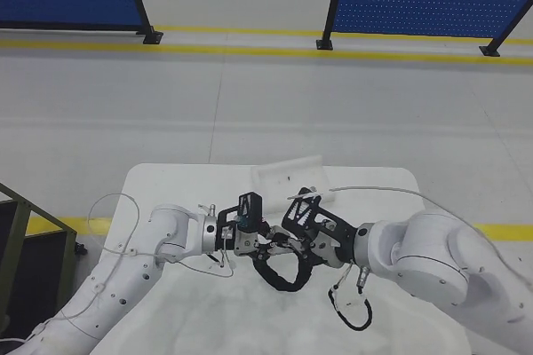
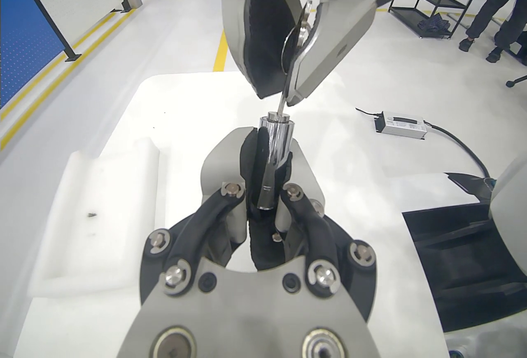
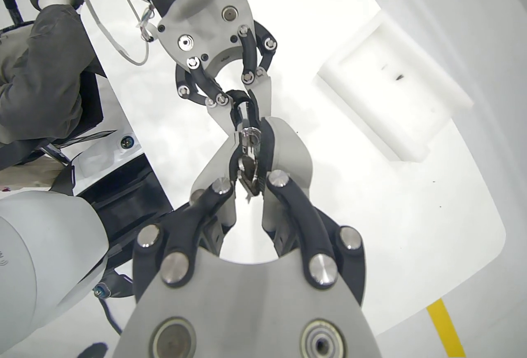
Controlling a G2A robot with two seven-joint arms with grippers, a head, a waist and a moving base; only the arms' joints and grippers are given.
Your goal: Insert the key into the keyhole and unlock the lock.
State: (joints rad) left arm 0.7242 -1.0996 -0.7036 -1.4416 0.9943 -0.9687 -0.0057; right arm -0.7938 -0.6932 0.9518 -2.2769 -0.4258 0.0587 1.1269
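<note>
On my top feed the 2 arms meet nose to nose over the middle of the white table (image 1: 178,188), both lifted off its surface. The left gripper (image 2: 271,147) is clamped on the lock (image 2: 276,141), a chrome cylinder-shaped body pinched between its black pads, with the keyhole end sticking out past the fingertips towards the other arm. The right gripper (image 2: 280,94) is closed on the key (image 2: 293,59): it pinches the flat metal bow, and the thin blade runs out beyond the fingertips in line with the lock. From the left wrist camera the blade tip touches the lock's end face at the keyhole; I cannot tell how far in it sits.

The right wrist camera gives me the same meeting from the other side: the right gripper (image 3: 252,153) is pinched narrow around the key (image 3: 249,170), the lock (image 3: 250,135) is just beyond it, and the left gripper (image 3: 247,116) is shut behind that.

1 white foam tray (image 2: 103,211) lies flat on the table, well apart from both grippers and towards the far edge. A grey power supply box (image 2: 401,125) with a black cable sits on the floor beyond the table.
</note>
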